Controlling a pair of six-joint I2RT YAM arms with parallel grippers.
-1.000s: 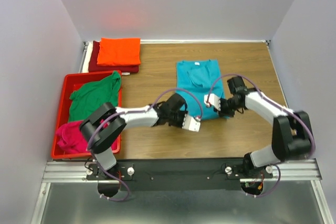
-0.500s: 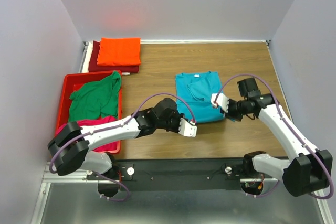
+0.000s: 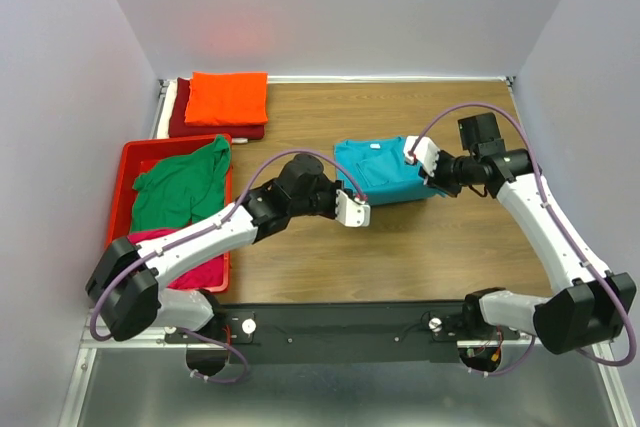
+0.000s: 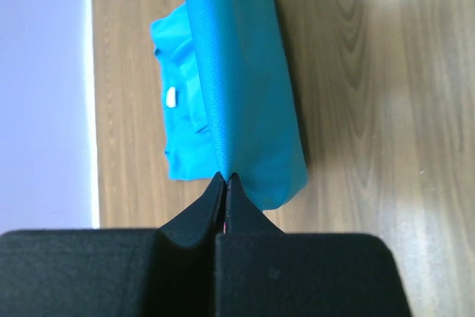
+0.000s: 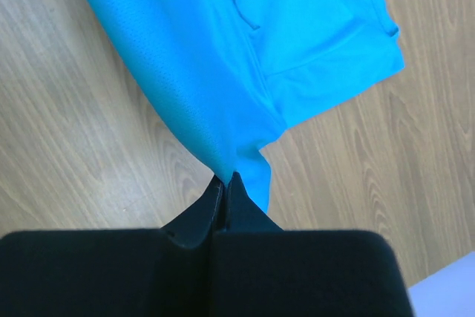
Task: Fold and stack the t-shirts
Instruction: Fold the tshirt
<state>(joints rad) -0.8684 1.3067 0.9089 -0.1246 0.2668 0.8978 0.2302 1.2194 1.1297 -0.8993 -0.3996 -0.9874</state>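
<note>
Moving back together, left gripper (image 4: 225,177) and right gripper (image 5: 225,177) are pinching the shirt (image 3: 385,171) by its hem, folding it toward the collar.

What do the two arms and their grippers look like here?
The left arm and right arm have white link shells and black joint housings, each trailing a looped purple cable. The left gripper and right gripper end in matte black, wedge-shaped fingers.
</note>
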